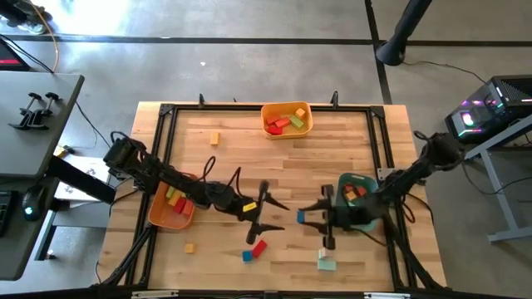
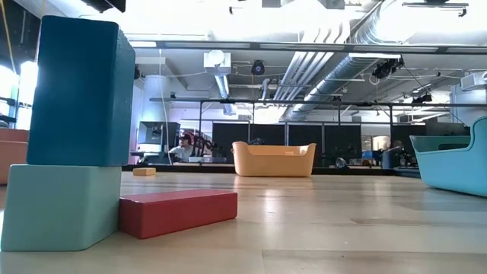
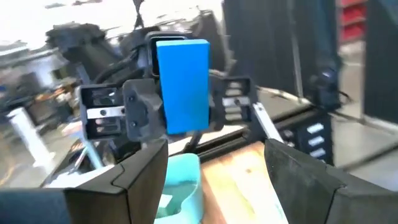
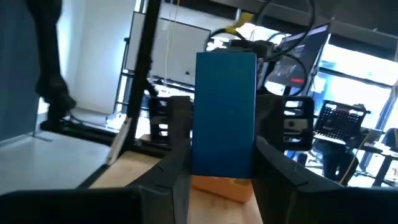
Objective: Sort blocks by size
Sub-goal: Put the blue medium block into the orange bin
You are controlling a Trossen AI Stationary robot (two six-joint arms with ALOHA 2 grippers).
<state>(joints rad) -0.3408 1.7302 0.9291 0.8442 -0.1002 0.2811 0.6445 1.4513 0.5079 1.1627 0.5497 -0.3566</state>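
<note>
You have the light wooden table with a black frame (image 1: 233, 158) under both dark arms, which meet near its middle. Three plastic trays sit on it:
- The yellow tray (image 1: 307, 126) is at the far edge and holds red, orange, green and yellow blocks.
- The orange tray (image 1: 158, 218) is on the left, under the left arm, with a few blocks inside.
- The teal tray (image 1: 342, 183) is on the right, under the right arm, also with blocks in it.

Your right gripper (image 1: 309, 214) is just beside the teal tray on its centre side. It is clamped on a blue rectangular wooden block (image 4: 225, 112), which is held upright between its fingers. Your left gripper (image 1: 273, 214) faces it from close by, with its jaws spread apart and nothing between them.

Loose pieces lie on the near part of the table. A red wooden bar (image 1: 258, 247) touches a pale teal block with a blue block standing on it. Another pale teal block (image 1: 327, 265) lies to their right, and a small orange cube (image 1: 189, 247) to their left. Another small orange block (image 1: 214, 138) lies alone near the far left.
</note>
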